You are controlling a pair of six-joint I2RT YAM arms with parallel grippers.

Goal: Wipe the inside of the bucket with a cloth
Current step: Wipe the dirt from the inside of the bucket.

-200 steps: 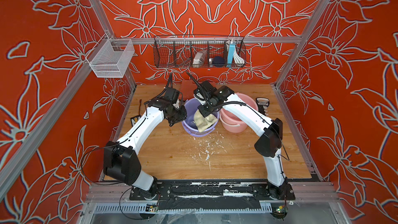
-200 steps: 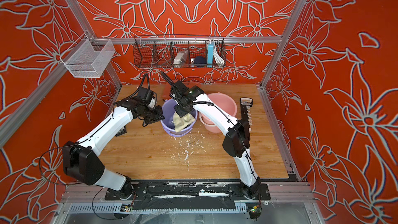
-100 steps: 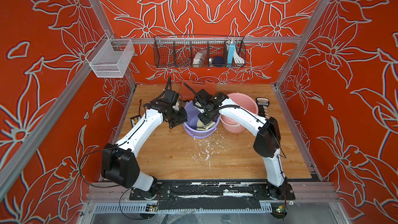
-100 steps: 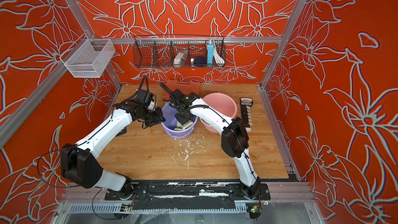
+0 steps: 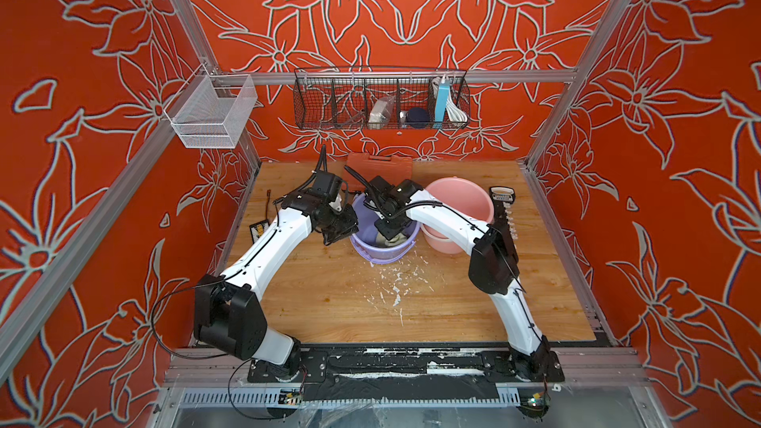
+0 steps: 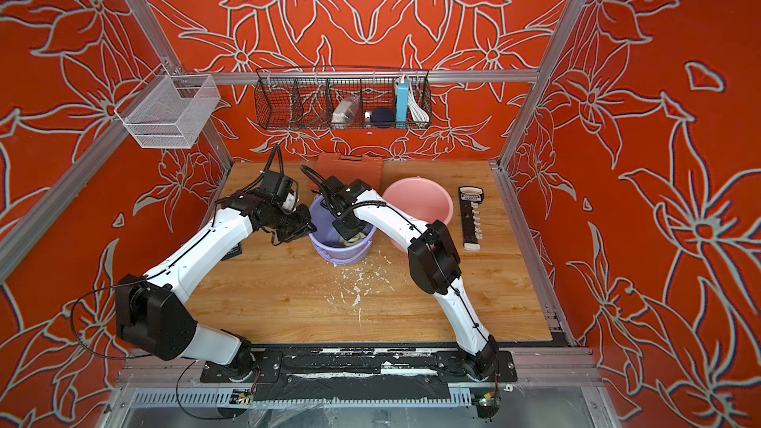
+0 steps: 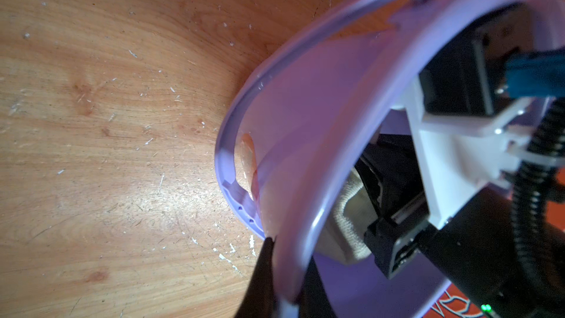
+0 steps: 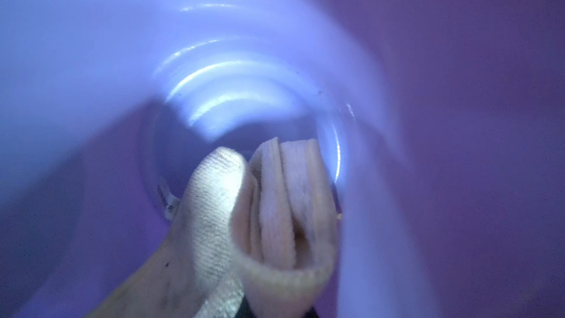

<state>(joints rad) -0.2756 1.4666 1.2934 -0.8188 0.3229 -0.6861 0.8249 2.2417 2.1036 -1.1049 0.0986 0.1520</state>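
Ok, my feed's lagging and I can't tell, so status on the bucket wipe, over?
Left gripper shut on purple bucket rim. Right gripper shut on cloth, down inside bucket. Nothing blocking; pink bucket beside it.

The bucket (image 8: 458, 117) wall is blurred in the right wrist view, where the cloth (image 8: 211, 209) runs off the edge.

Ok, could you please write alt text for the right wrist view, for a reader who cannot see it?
A folded cream cloth with dingy grey marks reaches from the near edge into a lilac bucket, toward its round floor. The bucket's glossy walls, blurred, fill everything else in the picture.
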